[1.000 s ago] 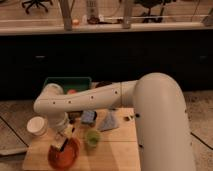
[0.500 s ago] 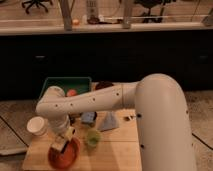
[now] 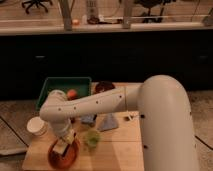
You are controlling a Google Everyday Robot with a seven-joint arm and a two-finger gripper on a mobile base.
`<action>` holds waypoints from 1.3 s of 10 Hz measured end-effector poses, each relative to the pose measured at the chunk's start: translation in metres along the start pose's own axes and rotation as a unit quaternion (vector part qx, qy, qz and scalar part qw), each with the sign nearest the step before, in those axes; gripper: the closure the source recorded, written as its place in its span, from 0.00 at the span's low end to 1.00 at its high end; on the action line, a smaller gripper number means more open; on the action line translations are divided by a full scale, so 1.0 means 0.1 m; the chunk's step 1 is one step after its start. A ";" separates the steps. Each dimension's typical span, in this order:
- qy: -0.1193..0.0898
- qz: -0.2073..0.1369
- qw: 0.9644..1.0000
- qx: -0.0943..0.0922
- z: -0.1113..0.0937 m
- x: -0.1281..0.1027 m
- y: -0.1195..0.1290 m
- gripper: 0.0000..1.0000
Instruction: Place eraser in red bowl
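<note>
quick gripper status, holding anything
gripper: over the red bowl, with the eraser at its tip; grip state cannot be told.

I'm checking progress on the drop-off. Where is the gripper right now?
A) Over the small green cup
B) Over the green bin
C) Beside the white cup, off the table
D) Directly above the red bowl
D: the gripper hangs just over the red bowl at the table's front-left, with the eraser at its tip.
</note>
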 end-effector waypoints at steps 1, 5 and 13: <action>0.000 0.002 1.000 -0.001 0.01 0.00 0.02 0.64; 0.002 0.006 1.000 -0.018 0.03 -0.02 0.02 0.25; -0.001 -0.002 1.000 -0.019 0.04 0.00 -0.04 0.20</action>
